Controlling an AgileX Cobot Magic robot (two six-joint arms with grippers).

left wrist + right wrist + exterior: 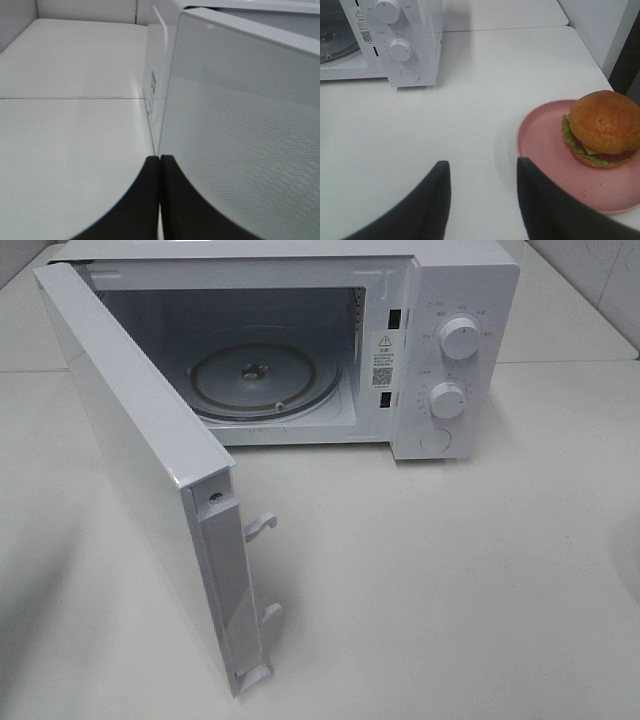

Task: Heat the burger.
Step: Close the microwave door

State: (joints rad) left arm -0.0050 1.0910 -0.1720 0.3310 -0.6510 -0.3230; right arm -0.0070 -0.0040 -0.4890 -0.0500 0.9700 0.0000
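The microwave door (150,470) stands swung wide open at the left of the scene, its free edge reaching toward the near side of the white desk (450,590). The left fingers (160,200) are clenched together with nothing between them, their dark tips just beside the door's perforated outer face (250,150); whether they touch it is hard to tell from the wrist view. Behind the door, the microwave (440,300) sits at the far side of the desk with its cavity exposed and the round glass turntable (265,380) lying flat and bare inside. Two white knobs (460,337) stand one above the other on the control panel at the microwave's right, with a round button below them.

Further right, the right fingers (482,200) are parted and hold nothing, hanging above the desk. The burger (602,127), with a tan-brown bun and green and dark layers, sits on a round pink plate (540,140) on the desk, to the right of the microwave and nearer than it. It lies beyond the right-hand finger and off to its side, apart from it; that fingertip overlaps the plate's near rim in the wrist view. The burger sits toward the plate's far right part.

The desk is plain white with a seam running across it, and pale wall panels stand behind it
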